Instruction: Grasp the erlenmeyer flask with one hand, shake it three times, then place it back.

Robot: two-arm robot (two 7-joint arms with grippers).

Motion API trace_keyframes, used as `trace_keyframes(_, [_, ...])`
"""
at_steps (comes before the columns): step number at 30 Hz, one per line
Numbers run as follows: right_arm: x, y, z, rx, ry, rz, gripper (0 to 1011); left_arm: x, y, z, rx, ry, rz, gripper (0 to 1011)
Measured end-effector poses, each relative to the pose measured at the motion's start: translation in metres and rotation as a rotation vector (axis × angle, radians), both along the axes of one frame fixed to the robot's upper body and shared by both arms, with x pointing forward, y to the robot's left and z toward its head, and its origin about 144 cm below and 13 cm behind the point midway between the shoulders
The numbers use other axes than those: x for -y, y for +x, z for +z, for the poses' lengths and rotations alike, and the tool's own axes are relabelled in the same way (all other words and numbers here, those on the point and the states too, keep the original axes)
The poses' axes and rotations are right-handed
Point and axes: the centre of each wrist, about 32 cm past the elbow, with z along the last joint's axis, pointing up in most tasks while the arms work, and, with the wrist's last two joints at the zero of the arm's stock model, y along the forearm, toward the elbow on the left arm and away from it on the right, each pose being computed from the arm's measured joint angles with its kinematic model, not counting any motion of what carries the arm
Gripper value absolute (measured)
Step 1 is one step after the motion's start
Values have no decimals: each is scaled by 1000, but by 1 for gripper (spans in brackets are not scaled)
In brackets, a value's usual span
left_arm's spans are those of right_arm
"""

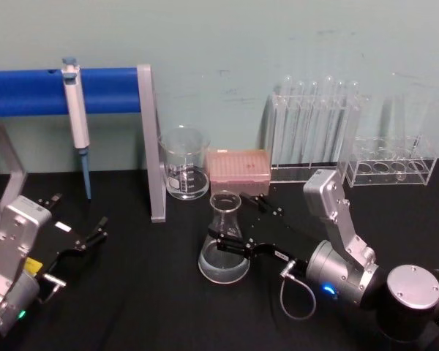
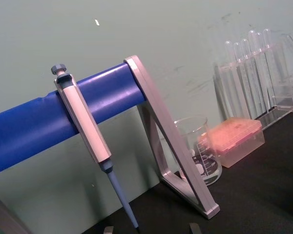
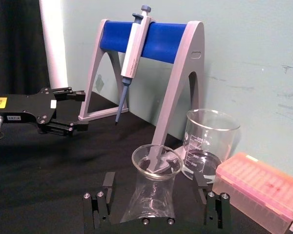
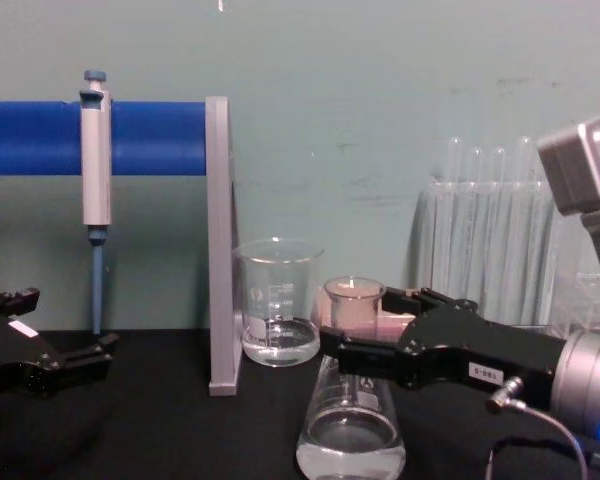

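Because the clear glass conical erlenmeyer flask is thin-walled, smooth and bottom-weighted by a little clear liquid, it will likely be light but slippery and breakable. The narrow neck just under the rim looks like the safest place to take hold, with gentle pressure. It stands upright on the black table, in front of the clear cylindrical glass beaker and the pink plastic tip box. The black two-fingered right claw straddles its neck, spread wider than the glass and apparently not yet touching it. The left claw hangs open, well apart on the left.
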Motion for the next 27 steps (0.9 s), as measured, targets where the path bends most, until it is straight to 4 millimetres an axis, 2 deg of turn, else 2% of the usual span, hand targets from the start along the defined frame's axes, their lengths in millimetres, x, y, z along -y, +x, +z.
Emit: trace_keyframes(27, [-9,7,1,-11,25,-11,1000,0,0,0,0,0,0,1001])
